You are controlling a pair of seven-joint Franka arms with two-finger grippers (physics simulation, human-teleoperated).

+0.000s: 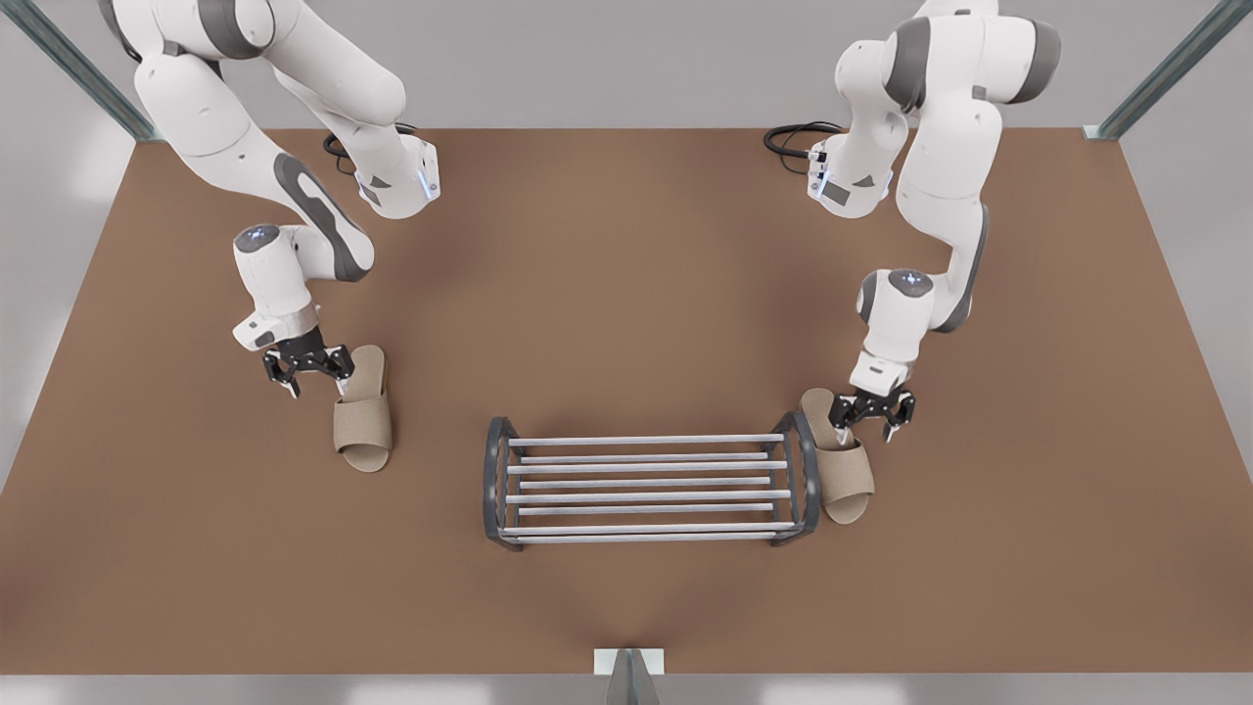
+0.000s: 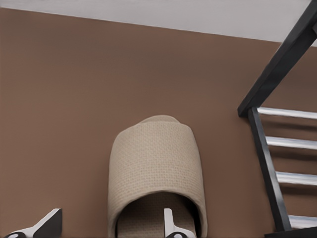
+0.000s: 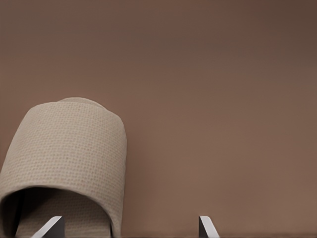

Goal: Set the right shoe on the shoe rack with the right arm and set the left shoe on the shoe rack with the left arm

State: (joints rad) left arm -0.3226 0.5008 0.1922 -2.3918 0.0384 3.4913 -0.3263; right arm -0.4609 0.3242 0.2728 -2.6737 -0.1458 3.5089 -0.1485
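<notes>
– Right shoe (image 1: 362, 411): where is it vs. the jaws?

– Centre-left of the front view, flat on the table (image 1: 626, 245), well apart from the shoe rack (image 1: 646, 496). Long axis runs approx. top-to-bottom of the frame, toe toward the lower edge, heel opening toward the arm. The right gripper (image 1: 311, 377) sits at the heel end but off to the shoe's left side. Its jaws are spread, nothing in them. In the right wrist view, one finger (image 3: 52, 225) is over the shoe's (image 3: 64, 148) opening and the other is over bare table. I'd say it needs to shift toward the shoe before closing.

– And the rack?

– Lower centre, bars running across the frame, nothing on it yet.

– Left shoe (image 1: 847, 475)?

– Centre-right, close against the rack's right end frame; can't tell if they touch. Same axis, toe toward the lower edge. The left gripper (image 1: 874, 416) is at its heel end, jaws parted and empty. In the left wrist view, one finger (image 2: 171, 225) is inside the shoe's (image 2: 153, 163) opening and the other is outside its wall, w/ the rack (image 2: 270, 163) alongside. It looks better lined up than the right one.

– So each arm is nearer its own shoe?

– Yes, and neither shoe is gripped yet.
</notes>
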